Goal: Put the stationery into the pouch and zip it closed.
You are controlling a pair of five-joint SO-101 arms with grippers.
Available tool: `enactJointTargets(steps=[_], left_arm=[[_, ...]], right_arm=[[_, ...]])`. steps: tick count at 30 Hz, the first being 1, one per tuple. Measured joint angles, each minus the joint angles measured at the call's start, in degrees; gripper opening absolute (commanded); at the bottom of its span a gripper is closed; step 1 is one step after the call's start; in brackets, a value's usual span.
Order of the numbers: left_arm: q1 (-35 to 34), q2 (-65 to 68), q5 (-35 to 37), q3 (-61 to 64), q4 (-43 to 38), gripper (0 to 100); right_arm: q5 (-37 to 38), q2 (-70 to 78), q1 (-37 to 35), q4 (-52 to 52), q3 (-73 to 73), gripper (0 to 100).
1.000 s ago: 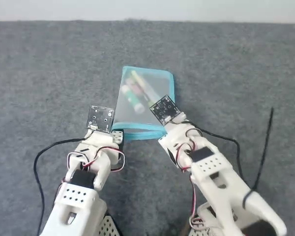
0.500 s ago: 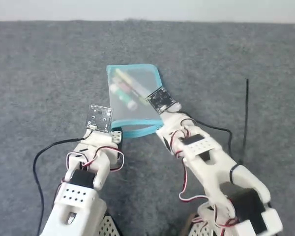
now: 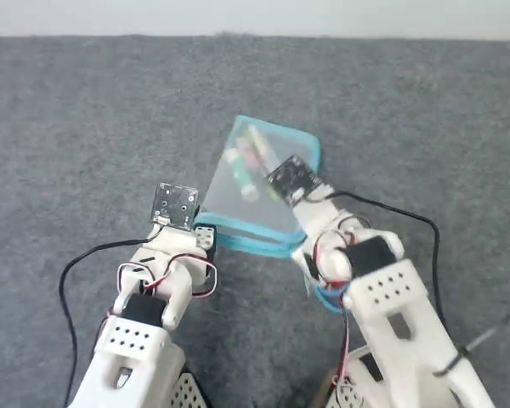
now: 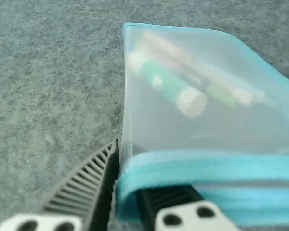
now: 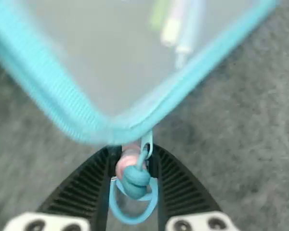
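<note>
The translucent pouch [image 3: 253, 183] with a teal zip edge lies on the grey carpet, and several pens and markers [image 3: 246, 161] show through it. My left gripper [image 3: 206, 240] is shut on the near left corner of the zip edge. In the left wrist view the left gripper [image 4: 127, 168] clamps the teal band of the pouch [image 4: 192, 125], with a green marker [image 4: 171, 86] inside. My right gripper [image 3: 299, 246] holds the other end of the zip edge. Up close, the right gripper [image 5: 131, 154] is shut on the zipper pull [image 5: 133, 175] and its blue cord loop, under the pouch [image 5: 111, 62].
Grey carpet [image 3: 85, 119] spreads on all sides of the pouch. Black cables [image 3: 68, 280] trail beside both arm bases near the front edge. A pale wall strip [image 3: 255, 17] runs along the far end.
The right arm has moved right and toward the near side with the zipper pull. The pouch has swung from leaning left to leaning right. The left arm has stayed in place.
</note>
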Motion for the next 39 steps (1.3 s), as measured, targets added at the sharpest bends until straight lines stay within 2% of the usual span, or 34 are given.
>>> enactJointTargets(steps=[5, 12, 21, 28, 33, 39], left_arm=[[1.93, 0.0, -2.02, 0.0, 0.18, 1], [2.29, 0.0, -2.02, -0.44, 0.53, 1], [-4.66, 0.0, -1.14, -1.76, 1.41, 1], [-8.09, 0.0, -1.14, -3.6, 4.22, 1], [-8.88, 0.0, -1.14, -3.6, 4.22, 1], [-9.32, 0.0, -1.14, -3.6, 4.31, 1]], right_arm=[[1.93, -5.71, -6.77, 4.57, -0.35, 0.6], [5.36, -7.82, -8.18, 10.9, -7.12, 0.6], [5.71, -7.65, -8.62, 11.43, -9.32, 0.6], [5.45, 2.9, -8.97, 13.19, -19.69, 0.6], [5.36, 7.65, -15.03, 19.52, -29.63, 0.6], [7.12, 7.65, -22.24, 21.27, -31.3, 0.6]])
